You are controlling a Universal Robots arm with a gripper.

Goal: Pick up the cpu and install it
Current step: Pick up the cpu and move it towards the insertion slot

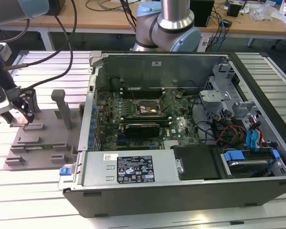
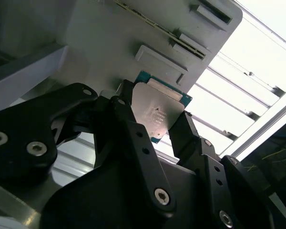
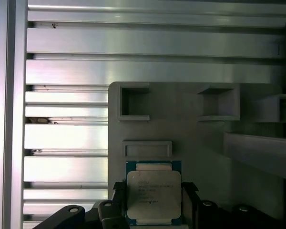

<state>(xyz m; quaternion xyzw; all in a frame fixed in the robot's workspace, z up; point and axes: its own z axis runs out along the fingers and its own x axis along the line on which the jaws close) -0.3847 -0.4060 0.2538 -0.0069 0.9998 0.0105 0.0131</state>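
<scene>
The cpu (image 3: 154, 193), a small square chip with a silver-grey metal top and a green rim, is held up over the grey plastic tray (image 3: 200, 143). My gripper (image 3: 154, 210) has a black finger against each of two opposite edges of the cpu (image 2: 158, 114) and is shut on it. In the exterior view the gripper (image 1: 23, 118) stands over the grey tray (image 1: 43, 136) at that view's left, outside the open computer case. The motherboard's cpu socket (image 1: 148, 109) lies open inside the case, far from the gripper.
The open computer case (image 1: 181, 129) takes up the middle of the exterior view, with a long black card (image 1: 143, 128) inside it, and cables and drive bays at its right. Upright posts (image 1: 62, 107) rise from the tray. Ribbed aluminium table slats (image 3: 66, 138) surround the tray.
</scene>
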